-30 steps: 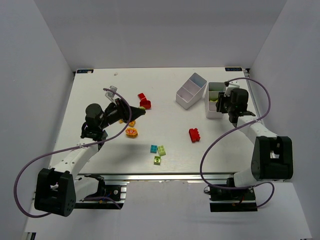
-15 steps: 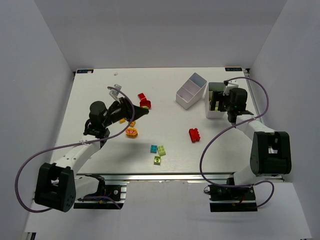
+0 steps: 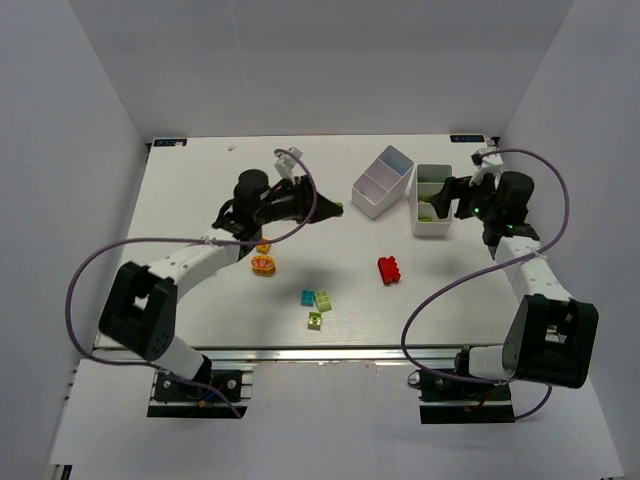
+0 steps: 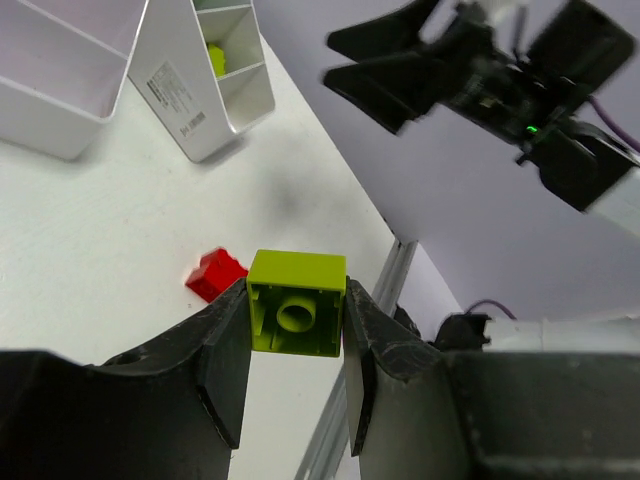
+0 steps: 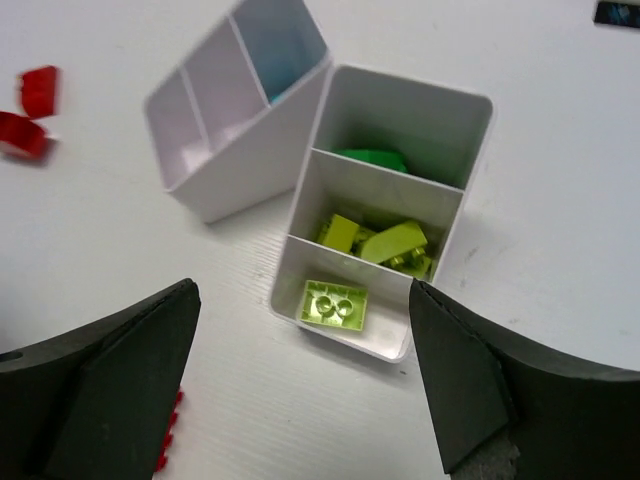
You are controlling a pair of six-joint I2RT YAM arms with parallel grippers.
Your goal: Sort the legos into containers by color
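My left gripper (image 4: 296, 335) is shut on a lime lego (image 4: 297, 300), held in the air with its hollow underside toward the camera. From above, this gripper (image 3: 332, 210) hangs over mid-table, left of the two white containers (image 3: 381, 182) (image 3: 431, 227). My right gripper (image 5: 302, 292) is open and empty above the right container (image 5: 440, 100). A lime lego (image 5: 335, 303) lies in its nearest compartment, more lime pieces (image 5: 385, 240) in the middle one, a green one (image 5: 372, 158) in the far one. Loose on the table are a red lego (image 3: 389, 269), orange ones (image 3: 264, 264), a cyan one (image 3: 308, 297) and lime ones (image 3: 323, 300).
The other container (image 5: 215, 180) stands at an angle just left of the right one, its far compartment showing a blue brick. Two red pieces (image 5: 28, 110) lie to the left of it. White walls enclose the table on three sides.
My right gripper has opened wide and risen. My left arm has swung from the table's left side toward the middle, carrying the lime lego.
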